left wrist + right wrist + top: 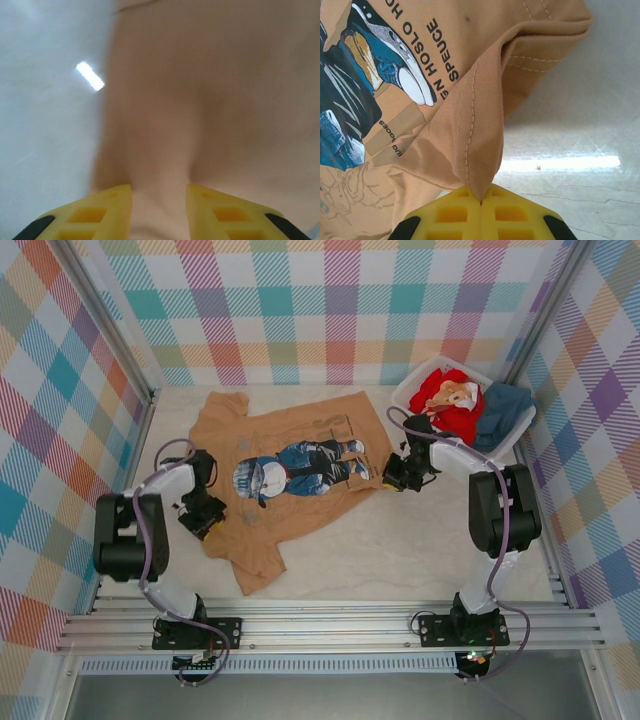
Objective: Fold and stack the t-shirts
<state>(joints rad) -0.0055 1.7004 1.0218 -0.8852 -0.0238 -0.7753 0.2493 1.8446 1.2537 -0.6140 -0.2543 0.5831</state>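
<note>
The tan-brown t-shirt (290, 435) with the cartoon figure print lies spread on the table, its print facing up. My left gripper (205, 515) sits low over the shirt's left edge. Its yellow fingers stand apart, with a soft ridge of tan cloth (210, 100) running between them at the left gripper (159, 192). My right gripper (392, 478) is at the shirt's right edge. In the right wrist view the right gripper (481, 199) is shut on a stitched hem fold of the tan shirt (470, 125), lifted into a peak. A red printed t-shirt (450, 400) and a dark teal one (505, 410) lie in the basket.
The white slatted basket (408, 392) stands at the back right, just behind my right arm. Bare pale table (400, 550) stretches in front of the shirt, between the two arm bases. Checked walls close in the left, back and right sides.
</note>
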